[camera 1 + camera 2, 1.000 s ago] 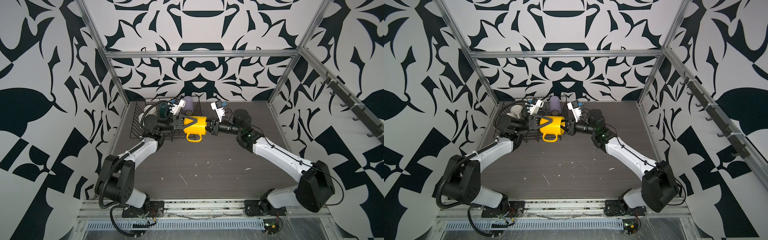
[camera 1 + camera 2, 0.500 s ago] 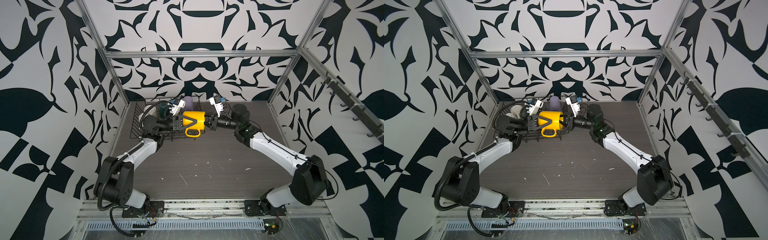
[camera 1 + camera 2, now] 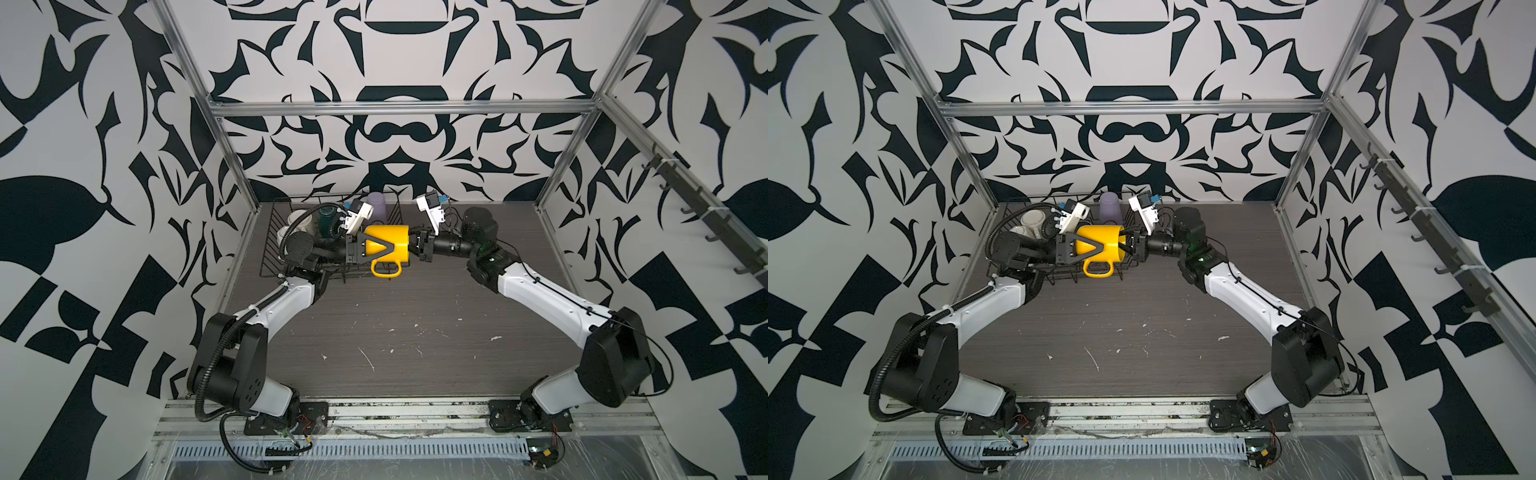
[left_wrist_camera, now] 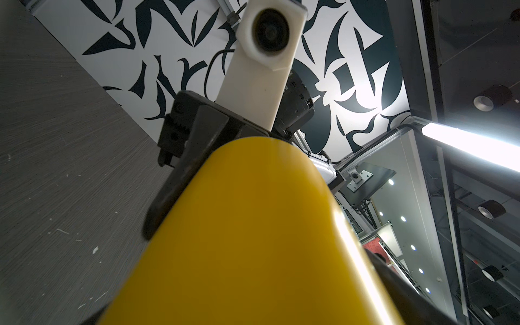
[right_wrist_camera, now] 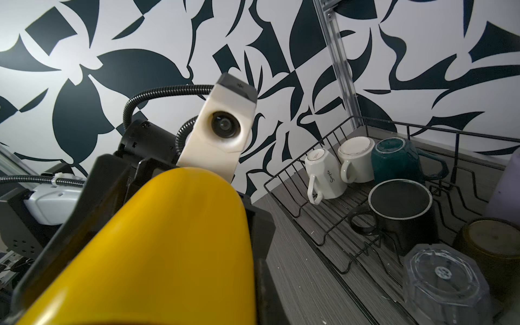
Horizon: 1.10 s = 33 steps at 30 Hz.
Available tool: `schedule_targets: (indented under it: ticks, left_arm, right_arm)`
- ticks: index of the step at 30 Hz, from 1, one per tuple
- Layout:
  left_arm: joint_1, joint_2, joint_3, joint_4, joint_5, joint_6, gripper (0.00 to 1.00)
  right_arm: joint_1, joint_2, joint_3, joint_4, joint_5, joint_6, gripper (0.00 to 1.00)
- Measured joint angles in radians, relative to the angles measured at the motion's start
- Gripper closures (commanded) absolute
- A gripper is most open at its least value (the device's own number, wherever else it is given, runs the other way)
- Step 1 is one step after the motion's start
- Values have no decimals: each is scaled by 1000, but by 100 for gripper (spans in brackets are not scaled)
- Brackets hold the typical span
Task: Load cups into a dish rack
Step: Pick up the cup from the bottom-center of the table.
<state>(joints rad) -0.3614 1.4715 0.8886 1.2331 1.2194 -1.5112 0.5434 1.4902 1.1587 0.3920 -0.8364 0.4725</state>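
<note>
- Your yellow mug [image 3: 397, 243] hangs on its side in the air above the rack's near right corner, handle down, mouth toward the right arm.
- The right gripper [image 3: 415, 248] pinches the mug's rim. The left gripper [image 3: 380, 248] stands spread wide around the body, and you cannot tell whether its pads press.
- If you release the rim before the left bites, the mug likely drops onto the wires or rolls onto the table [image 3: 395, 332].
- The glossy round wall may twist in the hold and swing the handle into the glasses.
- The rack [image 3: 274, 245] holds seven cups, all mouth down: white mug [image 5: 323, 180], cream mug [image 5: 356, 160], teal mug [image 5: 396, 157], black mug [image 5: 399, 208], lilac tumbler [image 5: 506, 191], brown glass [image 5: 489, 242], clear glass [image 5: 441, 281].
- Room looks tight, so lowering could knock a neighbour.
</note>
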Motion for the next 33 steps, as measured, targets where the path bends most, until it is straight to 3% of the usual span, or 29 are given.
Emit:
schedule_targets:
  ticks: [8, 12, 18, 23, 30, 33]
  left_arm:
    - [-3, 0, 0, 5, 4, -8, 3]
    - [-2, 0, 0, 3, 4, -12, 10]
    - [-2, 0, 1, 7, 14, -15, 30]
    - [-2, 0, 3, 5, 31, -20, 66]
    - [-2, 2, 29, 3, 63, -35, 100]
    - [3, 3, 36, 3, 66, -37, 100]
  right_arm:
    - [12, -17, -1, -32, 24, -51, 100]
    - [16, -18, -2, -32, 26, -63, 100]
    - [23, -33, -8, -34, 37, -76, 98]
    - [28, -44, -25, -30, 61, -72, 81]
    - [31, -73, -51, -32, 126, -64, 60]
    - [31, -95, -70, -41, 165, -64, 50]
